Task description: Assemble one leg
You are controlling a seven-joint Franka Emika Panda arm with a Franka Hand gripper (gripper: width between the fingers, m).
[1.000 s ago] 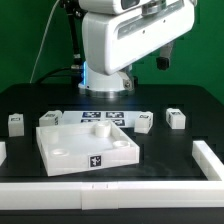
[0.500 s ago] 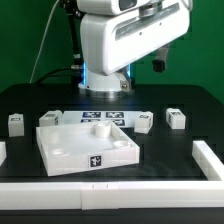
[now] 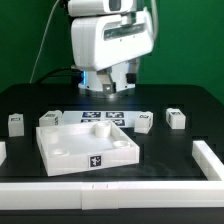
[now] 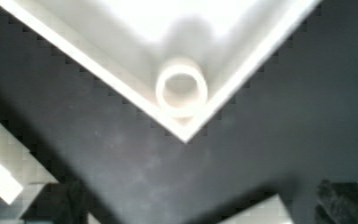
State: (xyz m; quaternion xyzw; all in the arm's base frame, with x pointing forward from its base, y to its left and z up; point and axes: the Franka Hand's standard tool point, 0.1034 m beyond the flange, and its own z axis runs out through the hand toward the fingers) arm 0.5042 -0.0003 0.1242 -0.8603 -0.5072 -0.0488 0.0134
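Several small white legs with tags stand on the black table: one at the far left (image 3: 15, 124), one beside it (image 3: 50, 119), and two on the exterior view's right (image 3: 145, 121) (image 3: 176, 119). The large white square panel (image 3: 88, 150) lies in the middle. My gripper (image 3: 118, 82) hangs high above the table near the panel's front right corner, open and empty. In the wrist view my gripper (image 4: 194, 212) shows dark fingers (image 4: 51, 205) wide apart, with a panel corner and its round socket (image 4: 181, 88) below.
The marker board (image 3: 103, 118) lies just behind the panel. A white raised border (image 3: 208, 160) runs along the table's front and right side. The arm's base stands at the back centre.
The hand has turned and shifted toward the exterior view's left. The parts on the table have not moved.
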